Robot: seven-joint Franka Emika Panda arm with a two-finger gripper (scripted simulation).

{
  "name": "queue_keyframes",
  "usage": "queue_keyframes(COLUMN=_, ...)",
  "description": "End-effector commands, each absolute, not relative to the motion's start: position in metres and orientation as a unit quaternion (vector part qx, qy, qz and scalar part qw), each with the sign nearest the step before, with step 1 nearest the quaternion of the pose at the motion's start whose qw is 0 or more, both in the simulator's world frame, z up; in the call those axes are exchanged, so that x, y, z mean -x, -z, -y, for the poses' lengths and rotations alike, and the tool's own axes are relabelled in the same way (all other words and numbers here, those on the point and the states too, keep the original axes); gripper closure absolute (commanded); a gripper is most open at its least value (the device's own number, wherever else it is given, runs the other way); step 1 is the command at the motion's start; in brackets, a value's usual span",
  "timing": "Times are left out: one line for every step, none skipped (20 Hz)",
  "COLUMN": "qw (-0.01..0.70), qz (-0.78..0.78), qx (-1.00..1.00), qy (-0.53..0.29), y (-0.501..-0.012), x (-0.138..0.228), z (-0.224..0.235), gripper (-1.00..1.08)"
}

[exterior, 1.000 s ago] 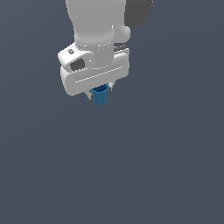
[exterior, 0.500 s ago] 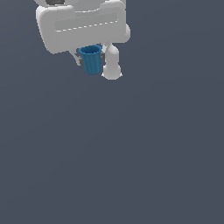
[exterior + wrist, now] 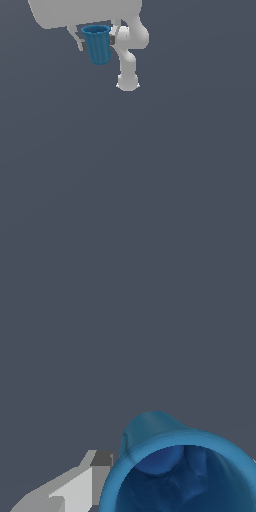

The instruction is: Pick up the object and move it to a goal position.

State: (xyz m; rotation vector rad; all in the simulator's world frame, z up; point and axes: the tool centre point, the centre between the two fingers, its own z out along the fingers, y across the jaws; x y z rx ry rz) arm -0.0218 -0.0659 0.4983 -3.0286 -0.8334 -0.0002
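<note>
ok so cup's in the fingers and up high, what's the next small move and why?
Probably keep the grip shut and carry on toward the goal, without releasing. The blue cup hangs upright between the fingers, well clear of the dark floor, so it looks secured. No goal marker shows in either view, so I can't tell the direction to take.

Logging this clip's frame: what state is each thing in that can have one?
Cup: upright, rim up, held off the ground, nothing visible inside.
Gripper: shut on the cup, fingers at its upper wall.
</note>
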Motion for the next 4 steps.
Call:
queue_keyframes(qw=0.000, qz=0.265, qx=0.964, qy=0.000, y=-0.5035, x=0.0225, z=0.0668, gripper=1.08)
queue_keyframes(qw=0.000, qz=0.265, qx=0.964, qy=0.000, y=-0.5043, x=0.0226, z=0.0670, gripper=1.08)
queue_keyframes(qw=0.000, qz=0.265, qx=0.964, qy=0.000, y=-0.5048, x=0.0226, z=0.0671, gripper=1.08)
queue_keyframes(qw=0.000, qz=0.265, qx=0.964, qy=0.000, y=-0.5049, x=0.0226, z=0.0671, gripper=1.08)
